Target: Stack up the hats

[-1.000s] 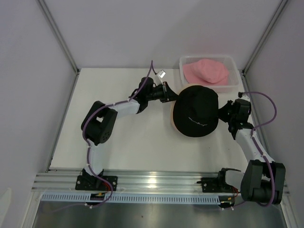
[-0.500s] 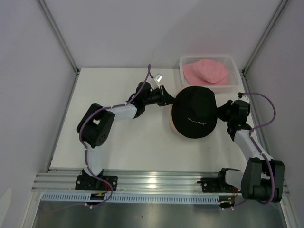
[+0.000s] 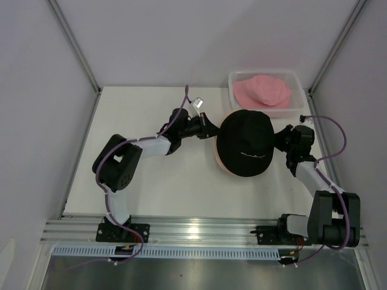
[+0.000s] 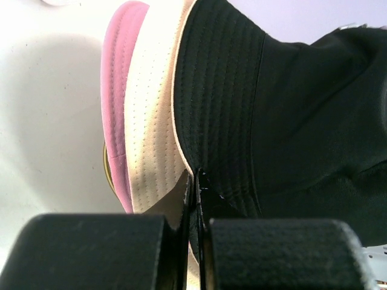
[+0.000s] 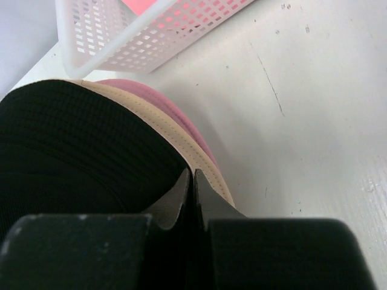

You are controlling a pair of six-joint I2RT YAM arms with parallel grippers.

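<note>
We've got the left tool [image 4: 195,181] and right tool [image 5: 192,181] each pinched shut on opposite brim edges of the black hat [image 3: 245,142], which sits atop the beige hat [image 4: 154,121] and a pink hat [image 4: 118,90] in front of the bin [image 3: 290,110]. We'd pull both sides down evenly so it seats square. White counter [image 3: 163,181], grey walls [image 3: 36,90] close in, second pink hat [image 3: 262,90] inside the bin.

Bright, even light: white table [image 3: 151,181], pale grey walls [image 3: 181,36] boxing it in, metal rail [image 3: 199,228] gleaming along the near edge.
</note>
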